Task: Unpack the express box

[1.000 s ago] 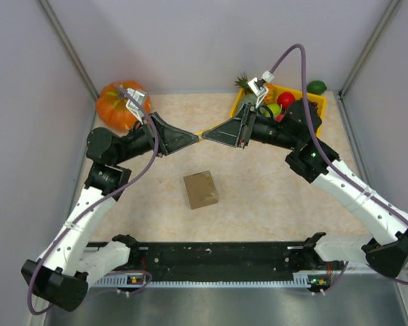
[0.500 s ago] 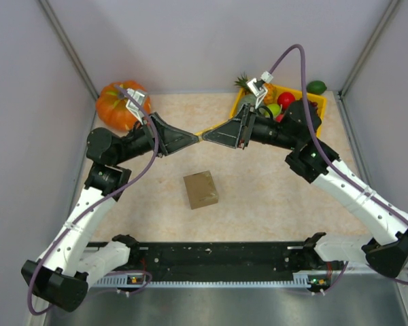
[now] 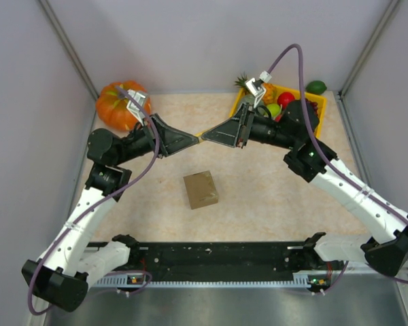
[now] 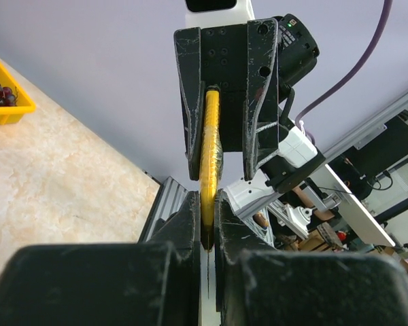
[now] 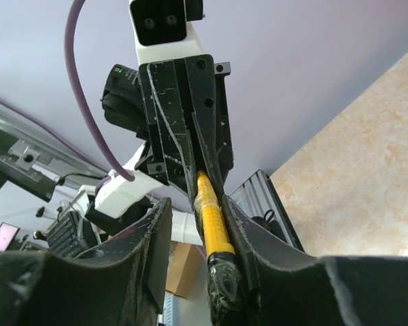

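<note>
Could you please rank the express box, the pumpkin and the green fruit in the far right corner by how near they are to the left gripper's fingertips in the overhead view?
From the left gripper, shut on a thin yellow tool:
1. express box, mid-table, on the side toward the arm bases.
2. pumpkin, far left corner.
3. green fruit, far right corner.

The top camera is looking down from above and behind onto the whole table [image 3: 258,197]. Each wrist camera is sitting close behind its own tool. The left tool [image 4: 207,210] camera is facing the right tool [image 4: 221,170], and the right one is facing back. Both are sharing the yellow strip [image 4: 209,149] between the tips.
</note>
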Action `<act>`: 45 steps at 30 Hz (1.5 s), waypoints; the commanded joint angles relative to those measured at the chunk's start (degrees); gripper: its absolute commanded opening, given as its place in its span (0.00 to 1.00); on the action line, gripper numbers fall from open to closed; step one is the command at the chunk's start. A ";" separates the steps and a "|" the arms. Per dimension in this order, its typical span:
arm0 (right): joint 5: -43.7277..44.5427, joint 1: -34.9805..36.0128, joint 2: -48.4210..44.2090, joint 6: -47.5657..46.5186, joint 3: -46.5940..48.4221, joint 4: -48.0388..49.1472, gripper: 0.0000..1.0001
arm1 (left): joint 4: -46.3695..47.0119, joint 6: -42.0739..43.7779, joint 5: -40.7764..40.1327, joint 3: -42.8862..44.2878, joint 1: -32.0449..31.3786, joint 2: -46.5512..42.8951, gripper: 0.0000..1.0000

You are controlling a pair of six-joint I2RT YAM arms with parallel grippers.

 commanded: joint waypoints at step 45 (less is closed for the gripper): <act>50.53 11.31 -2.81 -29.19 -25.08 -3.85 0.00 | -36.64 16.03 -29.89 -19.28 1.59 10.73 0.91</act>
